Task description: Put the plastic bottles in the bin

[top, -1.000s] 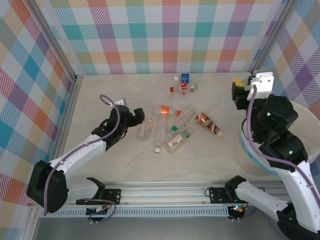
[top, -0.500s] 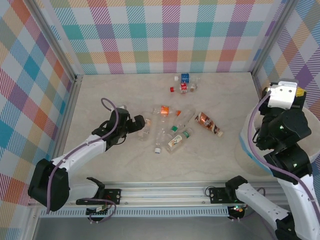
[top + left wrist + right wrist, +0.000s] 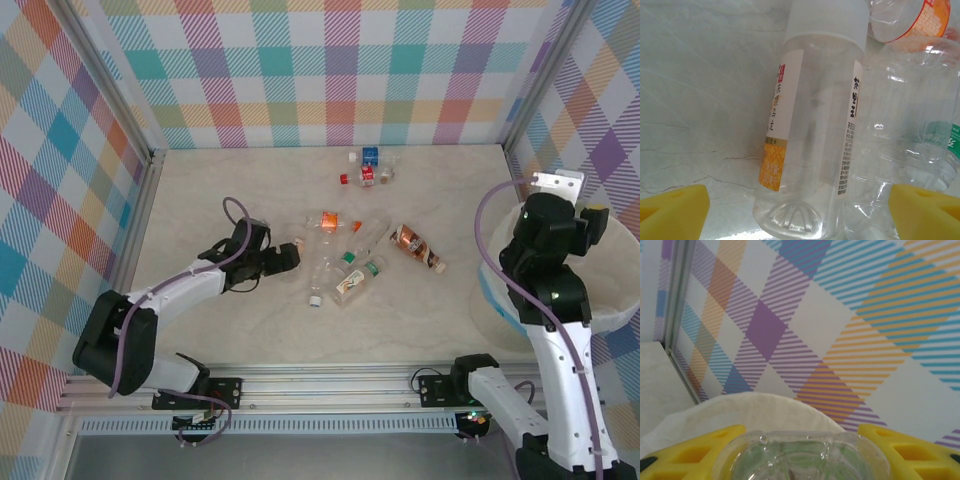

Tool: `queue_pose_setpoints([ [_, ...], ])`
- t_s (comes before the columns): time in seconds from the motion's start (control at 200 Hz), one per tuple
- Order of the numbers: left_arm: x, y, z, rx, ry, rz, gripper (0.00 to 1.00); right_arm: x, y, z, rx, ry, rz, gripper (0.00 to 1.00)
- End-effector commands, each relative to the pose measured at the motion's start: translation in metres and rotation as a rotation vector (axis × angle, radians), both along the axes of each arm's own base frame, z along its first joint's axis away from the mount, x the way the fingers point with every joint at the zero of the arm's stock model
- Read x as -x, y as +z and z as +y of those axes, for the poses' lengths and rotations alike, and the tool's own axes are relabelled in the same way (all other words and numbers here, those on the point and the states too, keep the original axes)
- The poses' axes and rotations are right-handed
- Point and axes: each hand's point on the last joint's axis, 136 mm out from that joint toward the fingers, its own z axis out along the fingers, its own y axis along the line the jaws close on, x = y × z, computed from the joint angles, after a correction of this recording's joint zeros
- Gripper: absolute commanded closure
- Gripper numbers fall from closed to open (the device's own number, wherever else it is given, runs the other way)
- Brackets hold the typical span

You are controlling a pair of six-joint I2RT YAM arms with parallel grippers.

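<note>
right gripper (image 3: 800, 434): yellow fingers (image 3: 700, 447) pinch a clear bottle (image 3: 800, 457) from both sides; it is held directly above the bin (image 3: 755, 407), whose white rim curves just beneath it, with the plaid wall behind

left gripper (image 3: 288, 257): well to the left of the bin, low over the table (image 3: 200, 200); fingers spread wide, one on either side of a white-capped bottle (image 3: 812, 125) lying on its side with a white and orange label; in the left wrist view the left pad stands apart from it; a second clear bottle (image 3: 910, 125) lies right alongside, also within the spread

remaining bottles: a loose cluster (image 3: 350, 262) lies on the table between the left gripper and the bin, all on their sides; its brown-labelled bottle (image 3: 417, 248) is the nearest to the bin, yet apart from it; a small group with red and blue parts (image 3: 367, 170) lies farther back, left of the bin

contents of the bin: cannot tell
</note>
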Motion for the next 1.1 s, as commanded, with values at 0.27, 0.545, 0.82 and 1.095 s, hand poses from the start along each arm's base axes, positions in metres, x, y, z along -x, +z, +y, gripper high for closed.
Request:
queue_pose_setpoints([
  [0.27,0.000,-0.022,-0.010,-0.029,-0.060,0.109,0.19,-0.007,-0.063,-0.035,-0.203,-0.137,0.063,0.28],
  [0.545,0.006,-0.034,-0.010,-0.041,-0.068,0.136,0.24,-0.013,-0.060,-0.017,-0.315,-0.034,0.047,0.00],
  [0.82,0.007,-0.040,-0.014,-0.048,-0.093,0.143,0.30,-0.033,-0.046,0.047,-0.546,0.346,-0.086,0.00],
  [1.095,0.010,-0.051,-0.019,-0.061,-0.133,0.161,0.27,-0.051,-0.034,0.145,-0.828,0.865,-0.069,0.00],
])
